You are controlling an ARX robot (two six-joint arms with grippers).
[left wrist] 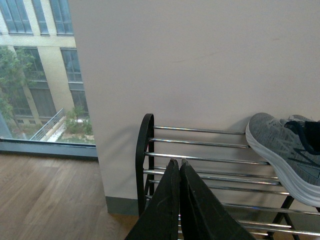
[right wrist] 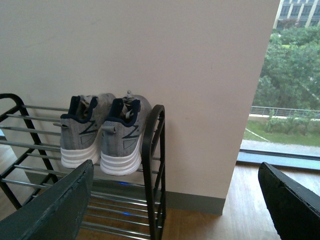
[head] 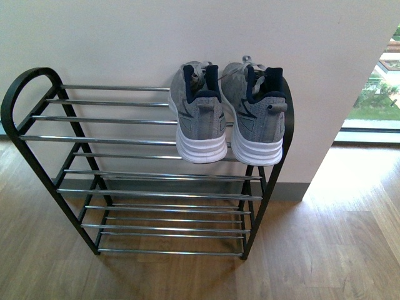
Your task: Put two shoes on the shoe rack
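While the inner shoe (head: 199, 115) and outer shoe (head: 257, 119) are sitting on the top tier of the shoe rack (head: 30, 71), right end, we are seeing their heels overhanging the front bar. We are judging a bump could tip them off the thin chrome bars. Grey knit, chunky white soles, rounded black frame. Left tool (left wrist: 179, 161) is pinching closed, empty; right tool (right wrist: 175, 172) is gaping wide, empty.

Left gripper (left wrist: 179, 161) was closed, fingers pressed together with nothing between them. Beyond it, the rack (left wrist: 145, 150) stood against a white wall (left wrist: 200, 60). One shoe (left wrist: 280, 150) rested on the top bars (partly cut off by the frame edge). A window (left wrist: 35, 75) adjoined the wall, above the wood floor (left wrist: 50, 200).
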